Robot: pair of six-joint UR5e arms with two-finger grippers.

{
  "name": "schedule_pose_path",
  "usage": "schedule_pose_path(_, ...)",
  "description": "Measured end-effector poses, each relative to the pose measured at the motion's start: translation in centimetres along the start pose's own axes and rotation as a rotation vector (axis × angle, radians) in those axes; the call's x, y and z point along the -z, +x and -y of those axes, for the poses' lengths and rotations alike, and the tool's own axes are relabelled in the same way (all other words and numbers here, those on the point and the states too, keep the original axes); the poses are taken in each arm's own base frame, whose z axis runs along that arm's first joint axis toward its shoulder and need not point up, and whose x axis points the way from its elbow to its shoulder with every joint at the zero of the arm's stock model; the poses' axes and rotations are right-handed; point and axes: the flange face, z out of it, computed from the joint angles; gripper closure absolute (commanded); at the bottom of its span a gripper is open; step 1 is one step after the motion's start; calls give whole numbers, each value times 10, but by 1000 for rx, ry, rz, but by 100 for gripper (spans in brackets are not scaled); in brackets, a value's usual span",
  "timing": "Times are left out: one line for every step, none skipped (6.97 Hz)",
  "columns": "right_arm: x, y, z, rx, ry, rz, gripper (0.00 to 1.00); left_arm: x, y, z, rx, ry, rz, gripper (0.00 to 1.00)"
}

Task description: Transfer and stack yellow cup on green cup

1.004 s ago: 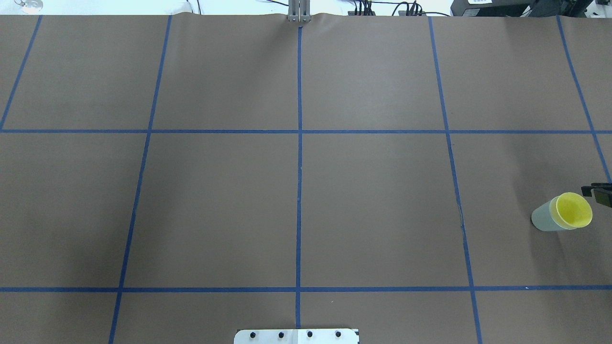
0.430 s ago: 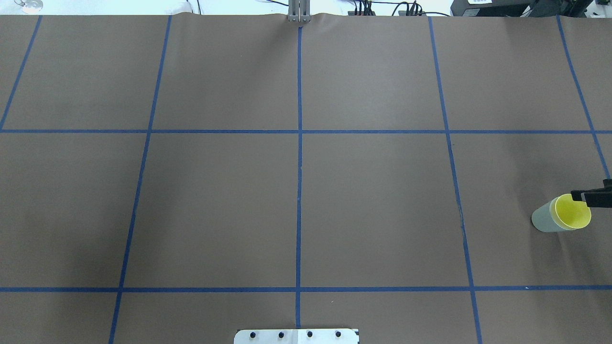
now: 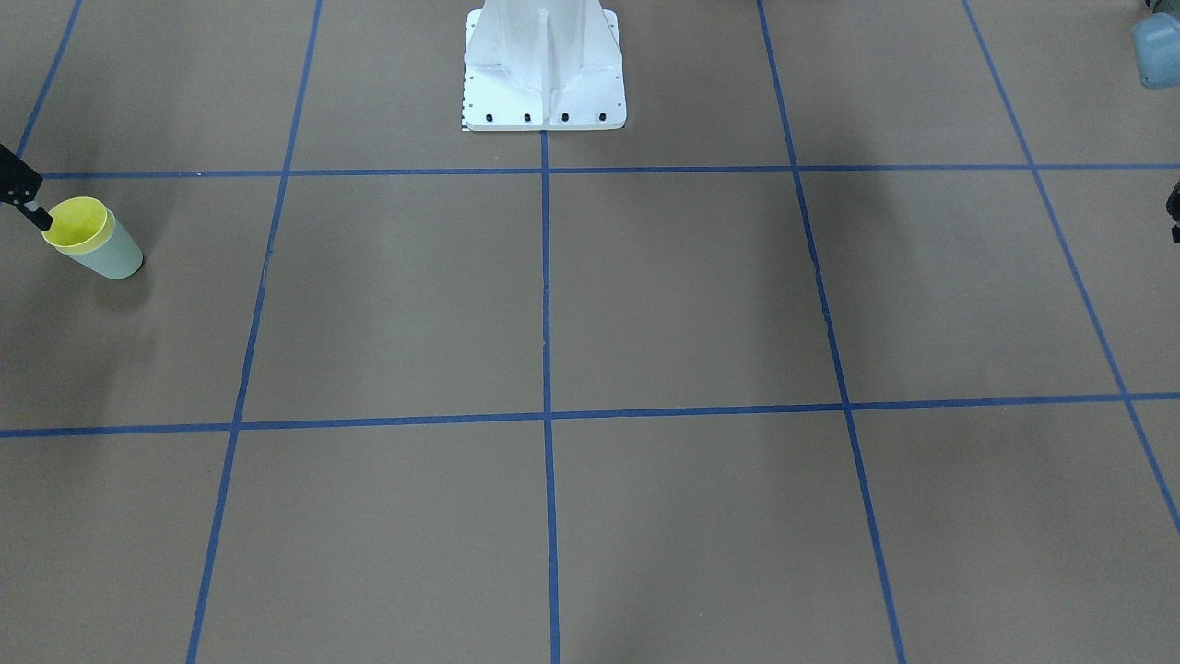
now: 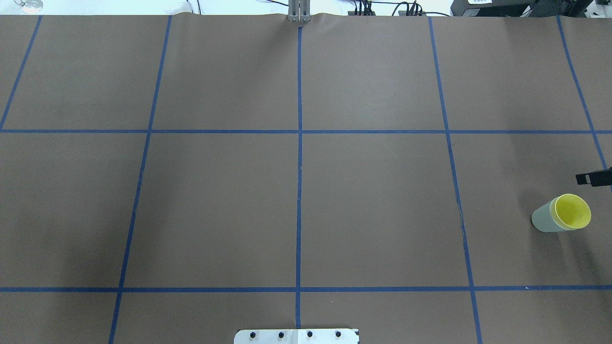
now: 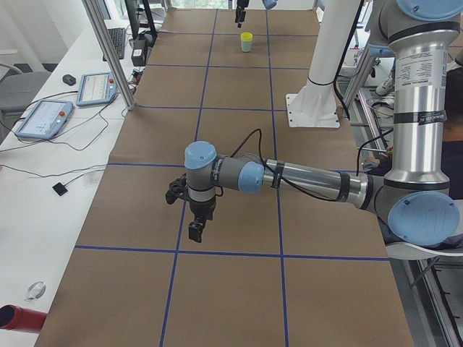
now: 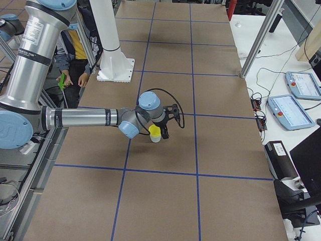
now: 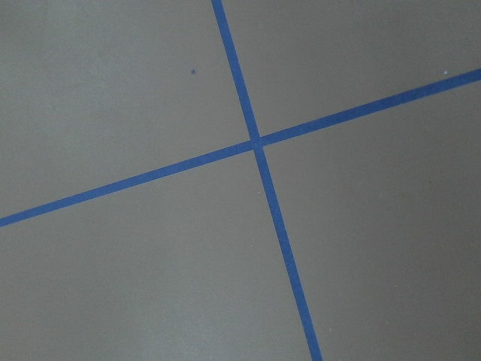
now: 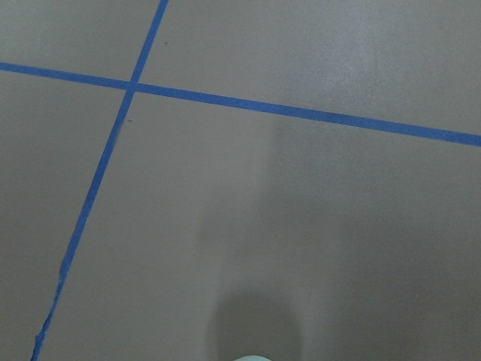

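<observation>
The yellow cup (image 4: 573, 211) sits nested inside the green cup (image 4: 542, 222), upright at the table's far right; both also show in the front view as the yellow cup (image 3: 78, 226) in the green cup (image 3: 112, 260). My right gripper (image 4: 594, 178) hangs just beyond the pair, clear of the rim, with only one black finger (image 3: 35, 214) showing; it holds nothing and looks open. The left gripper (image 5: 195, 228) hangs over a blue tape line far from the cups; it is open.
Blue tape lines divide the brown table into squares. The white robot pedestal (image 3: 544, 65) stands at the near middle edge. A person (image 6: 75, 55) stands behind the robot. Control tablets (image 5: 43, 117) lie on a side table.
The yellow cup has settled a little deeper into the green cup. The right gripper's finger slid over the yellow rim, then pulled back off it toward the far side.
</observation>
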Motion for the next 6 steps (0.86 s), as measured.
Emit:
schedule_pose_path(12, 15, 18, 22, -22, -24, 0, -3, -7, -4, -37, -11, -1, 0)
schedule_pose_path(27, 35, 37, 56, -51, -54, 0, -2, -22, -12, -21, -24, -22, 0)
schedule_pose_path(42, 55, 51, 86, -83, -86, 0, 3, -41, -25, 44, -32, -85, 0)
schedule_pose_path(58, 77, 60, 106, -123, -117, 0, 11, -55, -39, 111, -28, -148, 0)
schedule_pose_path(70, 104, 63, 123, -166, -142, 0, 14, -65, -54, 164, -29, -179, 0)
schedule_pose_path(78, 137, 57, 127, -204, -160, 0, 16, -69, -61, 192, -30, -193, 0)
